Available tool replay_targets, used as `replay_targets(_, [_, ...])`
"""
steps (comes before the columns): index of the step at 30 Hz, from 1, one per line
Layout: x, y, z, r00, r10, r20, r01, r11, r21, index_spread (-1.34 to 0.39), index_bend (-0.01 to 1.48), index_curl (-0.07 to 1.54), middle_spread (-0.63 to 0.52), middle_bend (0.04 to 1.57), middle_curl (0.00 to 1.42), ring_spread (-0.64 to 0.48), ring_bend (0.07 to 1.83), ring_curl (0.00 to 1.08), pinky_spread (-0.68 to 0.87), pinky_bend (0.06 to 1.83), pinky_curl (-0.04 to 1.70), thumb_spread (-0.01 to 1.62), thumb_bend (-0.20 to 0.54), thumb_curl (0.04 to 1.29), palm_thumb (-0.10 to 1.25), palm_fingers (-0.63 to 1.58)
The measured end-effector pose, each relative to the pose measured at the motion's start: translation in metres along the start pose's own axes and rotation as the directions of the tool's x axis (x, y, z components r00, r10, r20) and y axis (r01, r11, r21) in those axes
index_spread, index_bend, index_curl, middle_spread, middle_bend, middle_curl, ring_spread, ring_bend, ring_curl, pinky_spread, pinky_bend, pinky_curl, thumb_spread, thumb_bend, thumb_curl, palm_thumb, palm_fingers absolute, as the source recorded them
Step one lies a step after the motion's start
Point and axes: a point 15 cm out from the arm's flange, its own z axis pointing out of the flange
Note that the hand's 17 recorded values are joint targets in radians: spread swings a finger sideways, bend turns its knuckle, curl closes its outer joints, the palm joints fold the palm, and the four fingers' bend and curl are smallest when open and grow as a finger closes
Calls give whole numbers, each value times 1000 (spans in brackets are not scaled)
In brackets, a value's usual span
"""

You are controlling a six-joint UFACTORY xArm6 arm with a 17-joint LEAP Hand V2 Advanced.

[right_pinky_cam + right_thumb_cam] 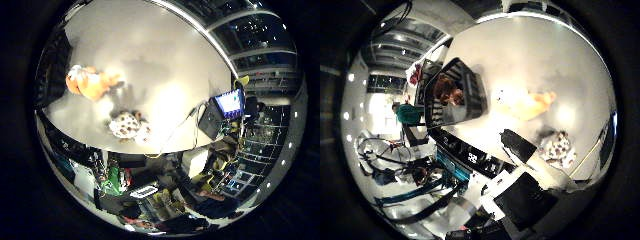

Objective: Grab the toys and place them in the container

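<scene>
While both toys lie well below the palm, the spotted white plush toy [129, 125] is judged nearer than the orange plush toy [90, 82] on the pale counter [165, 60]; finger state cannot be told.

Orange toy [89, 82] and spotted toy [129, 125] look like soft plush cloth; the white bench [165, 60] is smooth, slightly glossy; the black container [454, 93] looks like slatted plastic
</scene>
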Motion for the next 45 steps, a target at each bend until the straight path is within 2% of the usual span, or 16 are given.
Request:
replay_targets(3, [11,30,47,998,50,40,-48,997,-53,-392,164,283,37,237,327,175,237,231,419,365,297,1028,-24,397,729,158])
replay_targets(8, [21,48,97,994,93,49,-90,994,-65,-390,165,285,28,231,326,160,219,235,419,344,295,1029,-24,391,730,172])
replay_targets(21, [41,69,133,992,106,61,-98,988,-118,-391,168,286,23,217,328,157,195,243,414,319,293,1031,-24,385,734,187])
replay_targets(30, [68,76,180,990,125,71,-112,981,-159,-385,166,290,-6,242,336,118,205,244,403,292,289,1022,-23,388,747,248])
replay_targets(32, [76,76,186,988,136,74,-122,979,-162,-369,154,280,-57,308,353,42,268,255,370,274,279,1023,-23,387,750,376])
replay_targets(34, [84,75,187,987,146,67,-134,979,-153,-358,146,268,-99,344,362,-50,412,281,281,294,274,1020,-21,390,760,555])
replay_targets(35, [90,75,186,986,153,61,-142,979,-146,-361,118,246,-133,392,377,-126,587,319,166,357,274,1017,-20,391,767,787])
replay_targets(36, [94,76,186,985,160,56,-151,979,-139,-377,112,220,-162,436,390,-171,690,337,30,473,281,1016,-21,391,770,1045])
replay_targets(37, [99,78,185,984,170,49,-163,978,-131,-396,175,249,-193,523,443,-210,792,411,-165,630,356,1012,-22,393,774,1210])
replay_targets(39, [106,82,181,983,179,40,-174,978,-118,-418,333,327,-204,702,519,-225,886,467,-307,761,423,1007,-24,394,774,1376])
replay_targets(40, [112,84,178,983,181,31,-177,979,-105,-419,417,370,-200,771,546,-225,925,485,-337,803,445,1007,-20,397,781,1386])
replay_targets(43, [123,83,166,984,181,6,-180,981,-68,-364,803,551,-168,1002,633,-217,1086,554,-318,1046,567,1006,-19,405,800,1380])
replay_targets(45, [129,84,158,983,185,-8,-185,981,-51,-326,933,613,-153,1092,662,-211,1173,588,-298,1124,623,1005,-15,412,816,1342])
